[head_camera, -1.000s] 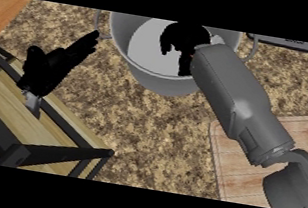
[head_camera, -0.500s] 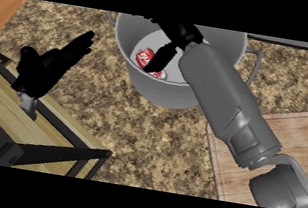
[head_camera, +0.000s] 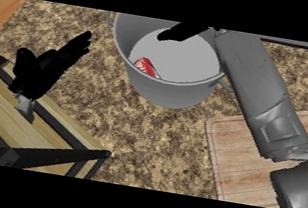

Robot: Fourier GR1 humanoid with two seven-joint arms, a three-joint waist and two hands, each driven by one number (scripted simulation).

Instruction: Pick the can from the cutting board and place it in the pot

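Observation:
A red can (head_camera: 145, 67) lies inside the grey pot (head_camera: 166, 92), against its left inner wall, with nothing touching it. Above the pot's far rim hangs my right hand (head_camera: 181, 31), its fingers straight and holding nothing. Its grey forearm runs down along the pot's right side. The wooden cutting board (head_camera: 246, 161) lies bare at the lower right, partly under that arm. At the left of the view my left hand (head_camera: 47, 65) rests open with its fingers pointing up.
The counter top is speckled brown stone. A wooden shelf with a black frame (head_camera: 37, 151) fills the lower left corner. A dark flat object (head_camera: 293, 43) shows at the top right edge.
The right hand has let go of the can and drawn back up over the far rim. The can now lies free in the pot. The view has shifted a little.

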